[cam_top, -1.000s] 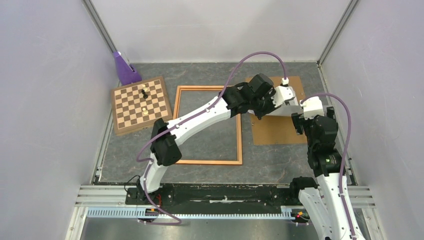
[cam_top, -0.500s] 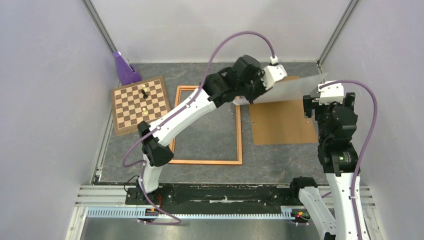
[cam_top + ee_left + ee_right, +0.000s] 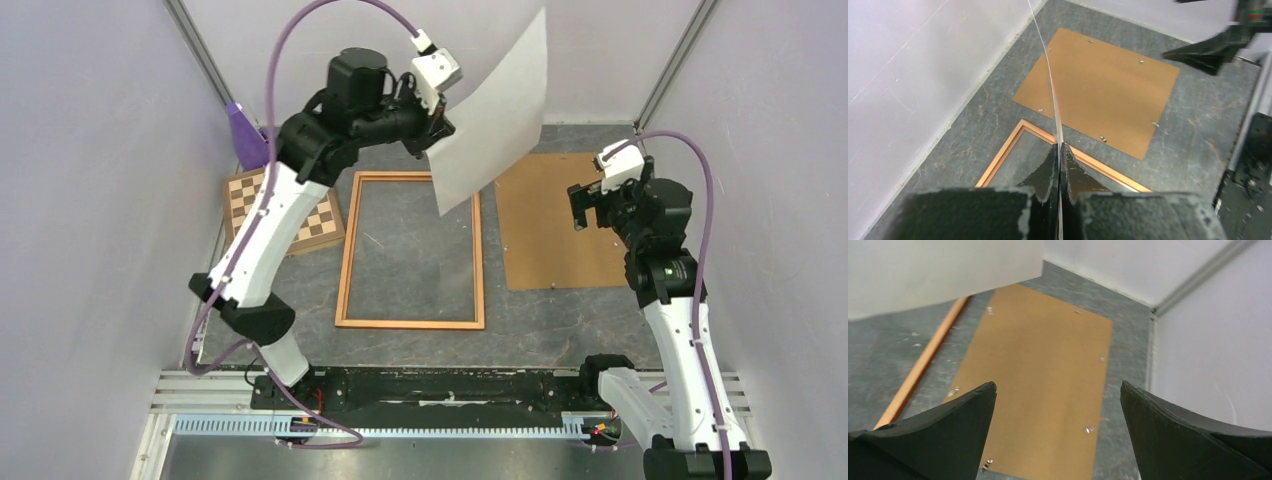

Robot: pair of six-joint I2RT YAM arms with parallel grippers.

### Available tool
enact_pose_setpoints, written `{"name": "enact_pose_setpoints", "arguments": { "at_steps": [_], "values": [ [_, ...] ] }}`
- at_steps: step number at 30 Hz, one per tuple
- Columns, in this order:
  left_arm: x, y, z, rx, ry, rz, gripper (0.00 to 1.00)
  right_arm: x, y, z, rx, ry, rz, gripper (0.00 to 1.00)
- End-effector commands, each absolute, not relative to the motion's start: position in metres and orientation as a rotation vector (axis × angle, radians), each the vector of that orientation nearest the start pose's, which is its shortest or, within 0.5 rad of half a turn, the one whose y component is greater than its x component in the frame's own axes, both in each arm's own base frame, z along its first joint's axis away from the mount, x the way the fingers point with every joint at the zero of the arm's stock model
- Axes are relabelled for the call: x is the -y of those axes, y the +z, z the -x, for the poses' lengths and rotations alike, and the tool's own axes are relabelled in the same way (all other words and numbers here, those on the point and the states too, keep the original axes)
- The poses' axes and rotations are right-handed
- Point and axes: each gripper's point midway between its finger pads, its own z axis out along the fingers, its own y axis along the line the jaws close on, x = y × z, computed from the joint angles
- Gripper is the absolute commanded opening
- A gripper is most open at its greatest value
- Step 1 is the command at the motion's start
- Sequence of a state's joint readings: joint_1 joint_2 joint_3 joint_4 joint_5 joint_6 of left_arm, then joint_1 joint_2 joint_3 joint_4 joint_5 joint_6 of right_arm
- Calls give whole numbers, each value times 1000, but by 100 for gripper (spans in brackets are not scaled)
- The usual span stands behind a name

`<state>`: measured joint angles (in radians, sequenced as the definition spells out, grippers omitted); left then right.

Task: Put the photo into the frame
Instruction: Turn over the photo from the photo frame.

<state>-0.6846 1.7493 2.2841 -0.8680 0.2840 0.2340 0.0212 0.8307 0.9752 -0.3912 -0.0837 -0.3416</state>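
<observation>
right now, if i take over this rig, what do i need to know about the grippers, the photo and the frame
Left gripper: shut on the photo, pinching one edge. The sheet is in the air, white back toward the top camera.
Right gripper: open, empty, above the brown backing panel.
Frame: flat on the table, nothing in it, beside the panel.
Done: photo is up off the table.
Left: lay it flat inside the frame.
</observation>
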Motion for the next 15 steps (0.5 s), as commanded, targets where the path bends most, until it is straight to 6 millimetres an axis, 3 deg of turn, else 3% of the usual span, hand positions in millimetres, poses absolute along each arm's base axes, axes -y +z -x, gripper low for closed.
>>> {"name": "enact_pose_setpoints", "arguments": {
  "at_steps": [1, 9, 15],
  "values": [
    [305, 462, -281, -1509, -660, -1165, 2, -48, 324, -323, -1640, 18, 587, 98],
    [262, 449, -255, -1531, -519, -1219, 2, -85, 321, -338, -1528, 183, 761, 98],
    [243, 448, -237, -1540, -494, -1219, 2, -121, 313, -321, -1392, 336, 1056, 98]
  ]
}}
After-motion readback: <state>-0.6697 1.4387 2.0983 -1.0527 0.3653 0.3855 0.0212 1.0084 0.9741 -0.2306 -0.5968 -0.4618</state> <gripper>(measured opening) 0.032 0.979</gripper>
